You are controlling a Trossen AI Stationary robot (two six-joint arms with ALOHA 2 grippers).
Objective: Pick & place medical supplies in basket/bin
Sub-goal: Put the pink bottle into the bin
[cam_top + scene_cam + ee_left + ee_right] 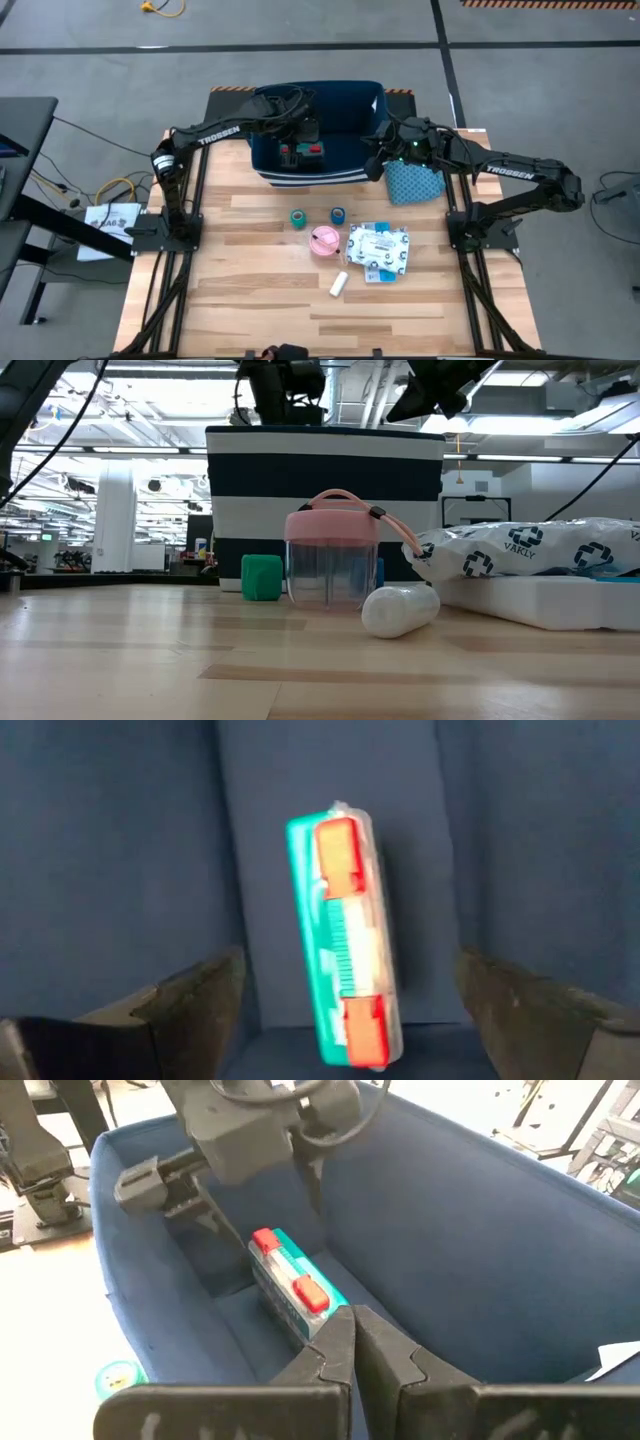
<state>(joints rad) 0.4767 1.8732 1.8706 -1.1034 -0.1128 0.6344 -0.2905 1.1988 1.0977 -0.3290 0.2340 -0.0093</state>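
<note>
The red-teal long pack (303,152) (348,935) (292,1285) lies inside the dark navy bin (350,110) (480,1230), on its floor by the wall. My left gripper (350,1020) (300,130) hangs open over the bin, one finger on either side of the pack and clear of it. My right gripper (353,1342) (376,163) is shut at the bin's right rim and holds nothing. On the table in front of the bin lie a teal tape roll (298,217), a blue tape roll (338,214), a pink round thing (324,241) (332,555), white-blue packets (380,248) and a white tube (339,284) (400,610).
A teal dotted cloth (412,183) lies on the table right of the bin, under my right arm. The bin stands at the table's far edge. Bare wood spreads across the near half of the table (250,310).
</note>
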